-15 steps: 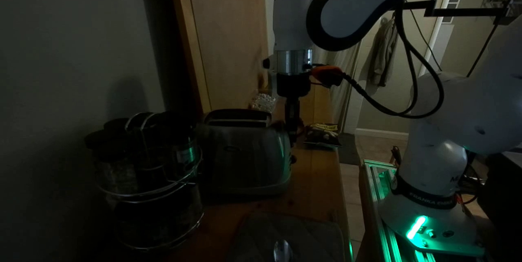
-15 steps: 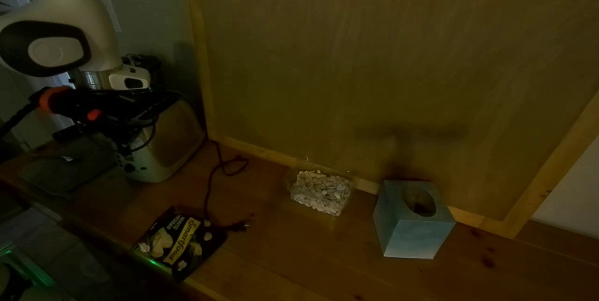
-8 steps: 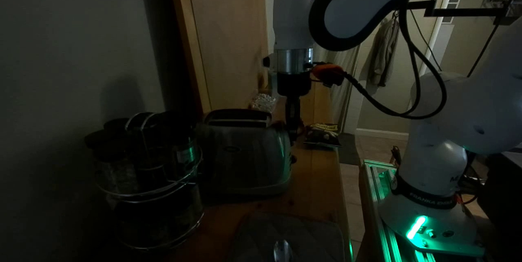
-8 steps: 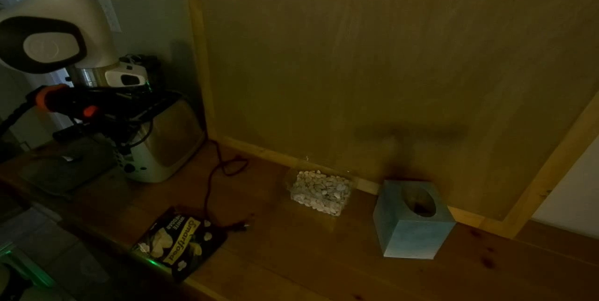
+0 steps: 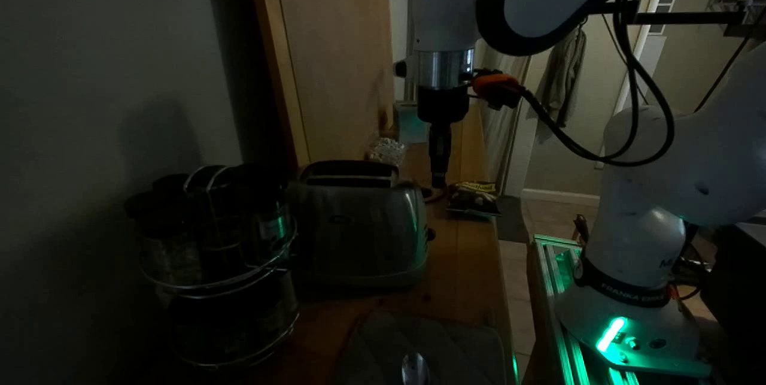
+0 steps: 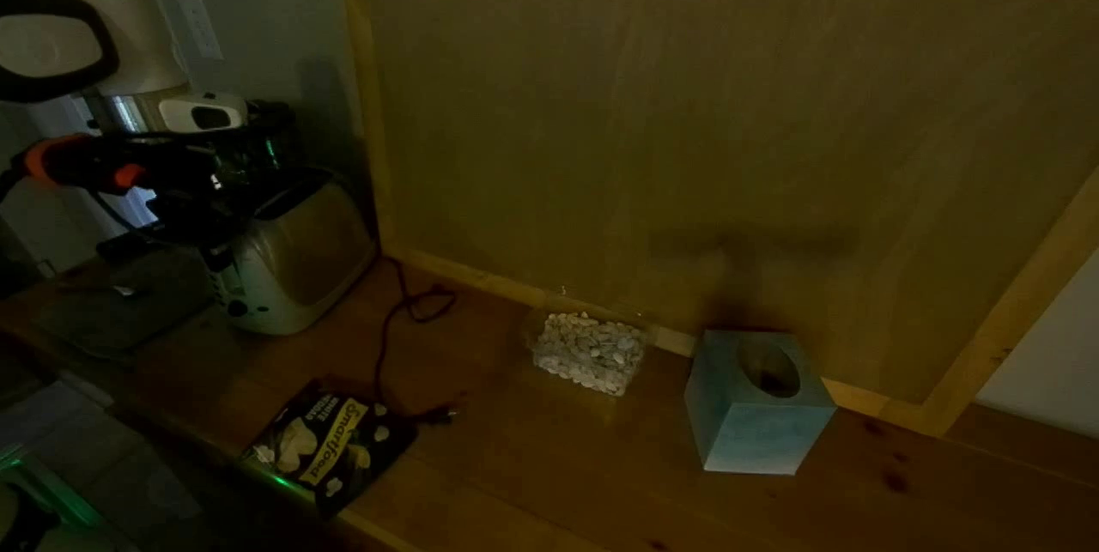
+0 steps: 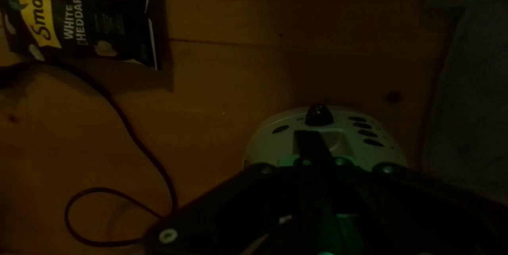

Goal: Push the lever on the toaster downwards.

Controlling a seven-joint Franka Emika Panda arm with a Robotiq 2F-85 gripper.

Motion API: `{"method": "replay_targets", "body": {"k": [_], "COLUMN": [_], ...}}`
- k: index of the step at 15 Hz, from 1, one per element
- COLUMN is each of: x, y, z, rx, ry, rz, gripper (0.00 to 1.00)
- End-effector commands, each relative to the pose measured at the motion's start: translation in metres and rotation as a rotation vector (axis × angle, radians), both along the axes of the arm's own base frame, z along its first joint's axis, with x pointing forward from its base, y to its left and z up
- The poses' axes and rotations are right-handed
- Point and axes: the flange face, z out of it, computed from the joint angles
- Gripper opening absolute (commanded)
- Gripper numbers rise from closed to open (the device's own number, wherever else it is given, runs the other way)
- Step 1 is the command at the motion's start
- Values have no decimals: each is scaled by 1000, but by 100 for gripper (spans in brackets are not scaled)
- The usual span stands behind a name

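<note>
I held my black gripper (image 5: 438,181), jaws clenched, pointing down near the control end of the rounded grey metal toaster (image 5: 359,235).

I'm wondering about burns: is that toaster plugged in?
Unplugged, it seems: a cord leads from behind the toaster, and an exterior view shows its plug lying on the table.

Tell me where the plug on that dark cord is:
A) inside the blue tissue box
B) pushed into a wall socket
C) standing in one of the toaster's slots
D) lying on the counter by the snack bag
D: in an exterior view the plug lies loose on the wooden counter, right next to the snack bag.
</note>
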Motion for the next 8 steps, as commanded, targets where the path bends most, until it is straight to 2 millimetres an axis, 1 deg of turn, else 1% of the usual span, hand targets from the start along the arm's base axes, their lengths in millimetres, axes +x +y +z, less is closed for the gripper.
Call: {"method": "replay_targets", "body": {"k": [1, 4, 8], "x": [-13, -22, -33], "y": [0, 3, 14], "z": [22, 36, 55], "rx": [-51, -83, -92], "ry": [-36, -67, -127], "rz": [-8, 3, 31], "gripper": [25, 40, 68]}}
